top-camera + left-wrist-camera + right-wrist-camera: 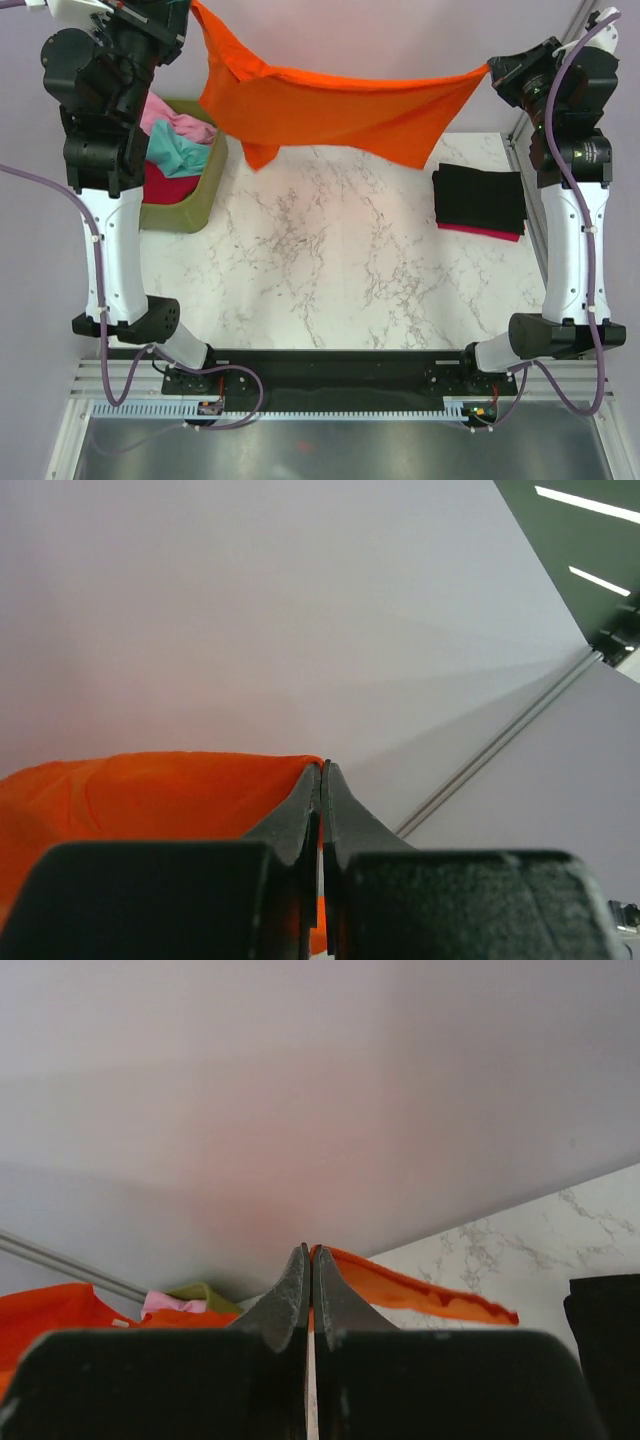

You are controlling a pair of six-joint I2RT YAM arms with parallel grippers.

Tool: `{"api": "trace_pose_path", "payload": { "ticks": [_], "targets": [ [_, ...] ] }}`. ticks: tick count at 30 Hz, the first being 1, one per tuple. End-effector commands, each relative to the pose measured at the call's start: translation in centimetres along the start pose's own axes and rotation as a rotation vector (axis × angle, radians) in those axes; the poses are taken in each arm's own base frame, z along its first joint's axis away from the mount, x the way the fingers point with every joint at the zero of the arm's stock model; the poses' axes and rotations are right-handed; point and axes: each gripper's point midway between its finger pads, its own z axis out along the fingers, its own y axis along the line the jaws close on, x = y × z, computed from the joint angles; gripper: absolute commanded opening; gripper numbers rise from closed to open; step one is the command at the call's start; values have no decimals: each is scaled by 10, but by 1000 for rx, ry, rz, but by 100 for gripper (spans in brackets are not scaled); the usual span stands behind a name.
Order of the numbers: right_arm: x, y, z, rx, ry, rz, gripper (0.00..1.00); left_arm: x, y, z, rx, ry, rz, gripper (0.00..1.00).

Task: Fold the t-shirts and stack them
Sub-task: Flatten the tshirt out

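A large bright orange t-shirt (330,112) hangs stretched in the air over the far part of the table. My left gripper (192,12) is shut on its left end, and orange cloth (150,795) shows beside and between the pinched fingers. At the far right my right gripper (490,68) is shut on the other corner, with an orange edge (420,1293) trailing off it. A folded black t-shirt (480,197) lies on a folded crimson one (478,233) at the table's right side. Pink (170,123), teal (180,155) and dark red (165,187) shirts fill the bin.
An olive-green plastic bin (205,195) stands at the table's far left, under the left arm. The white marble tabletop (320,270) spreads between the bin and the folded pile. A grey wall runs behind the table.
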Motion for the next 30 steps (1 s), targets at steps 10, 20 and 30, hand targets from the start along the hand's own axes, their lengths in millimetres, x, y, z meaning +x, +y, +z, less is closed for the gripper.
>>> {"api": "trace_pose_path", "payload": {
  "ticks": [10,20,30],
  "targets": [
    [106,-78,41,31,150,51,0,121,133,19,-185,167,159,2],
    [225,-169,-27,165,314,58,0,242,236,-93,-379,389,45,2],
    [288,-221,-114,264,406,10,0,277,255,-207,-460,463,-79,2]
  ]
}}
